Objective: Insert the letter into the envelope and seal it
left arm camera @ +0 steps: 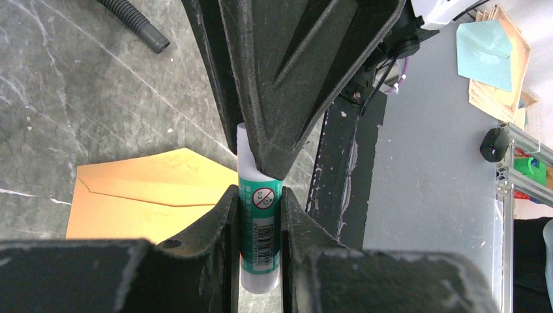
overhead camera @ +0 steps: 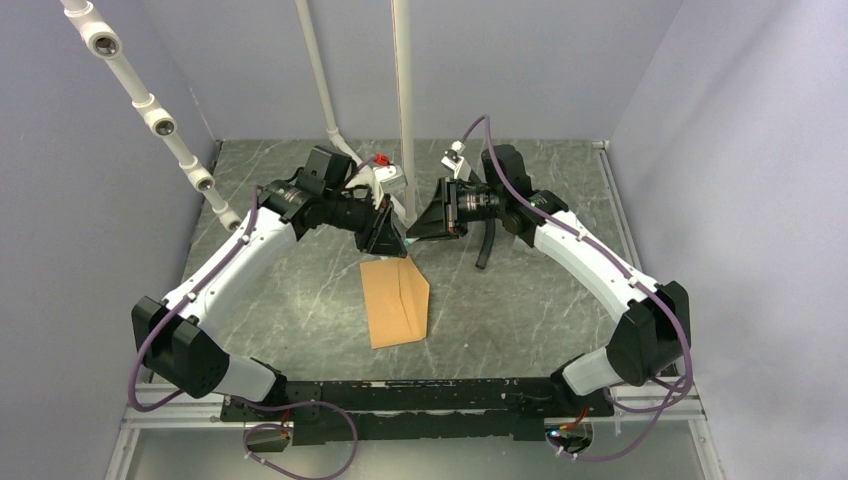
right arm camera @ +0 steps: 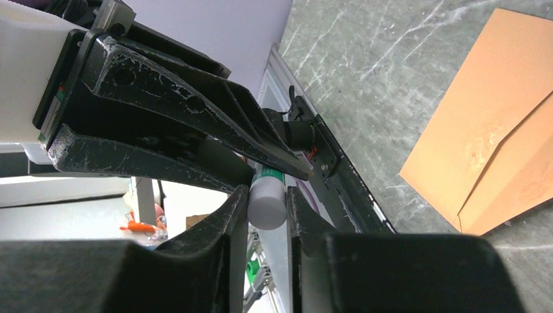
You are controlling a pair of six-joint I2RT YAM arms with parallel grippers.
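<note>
Left gripper (left arm camera: 259, 197): fingers pressed onto the green body of a glue stick (left arm camera: 259, 235), label facing the wrist camera. The grip sits low on the tube, which leaves the white end free.

Right gripper (right arm camera: 267, 199): pinching that white end, the cap (right arm camera: 269, 210), from the opposite side. The two grippers meet nose to nose in mid-air. One anchors the tube so the other can work the cap; a single gripper couldn't do both. (Whether the cap is going off or on, I can't tell.)

Below and just toward the arm bases: the envelope (overhead camera: 395, 300), lying flat on the table (overhead camera: 290, 290), not touched by either arm. Its pointed flap lies toward the right arm's side and looks open, not stuck down. The stick is held right over the envelope's far edge, probably to keep the reach to the flap short.

The letter: not visible in any view. My guess is that it is already inside the envelope, since glue is in hand.

Judgement: sealing stage, with gluing and pressing the flap yet to do.
</note>
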